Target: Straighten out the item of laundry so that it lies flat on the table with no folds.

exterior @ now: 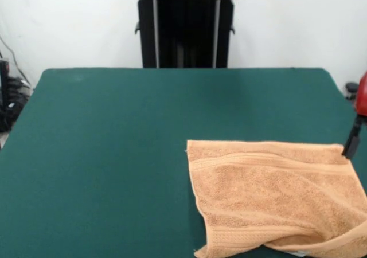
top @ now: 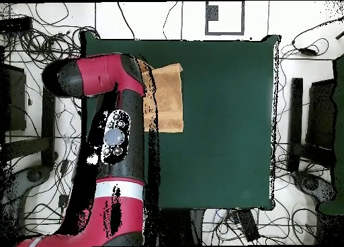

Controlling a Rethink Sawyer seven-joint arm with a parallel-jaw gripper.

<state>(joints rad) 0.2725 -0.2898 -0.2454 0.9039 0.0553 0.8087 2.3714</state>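
We see the towel point(exterior: 275, 198) at the green surface's point(exterior: 114, 155) near right corner, its near edge folded; our pincer point(exterior: 351, 146) meets its far right corner, grip unclear. Next, we judge: unfolding that edge.

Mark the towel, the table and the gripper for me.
towel point(exterior: 269, 195): front view, middle of the terry face.
table point(exterior: 114, 155): front view, bare green top.
gripper point(exterior: 351, 145): front view, dark tip at the towel's far right corner.

Orange-tan towel point(exterior: 269, 195) on dark green table point(exterior: 114, 155)
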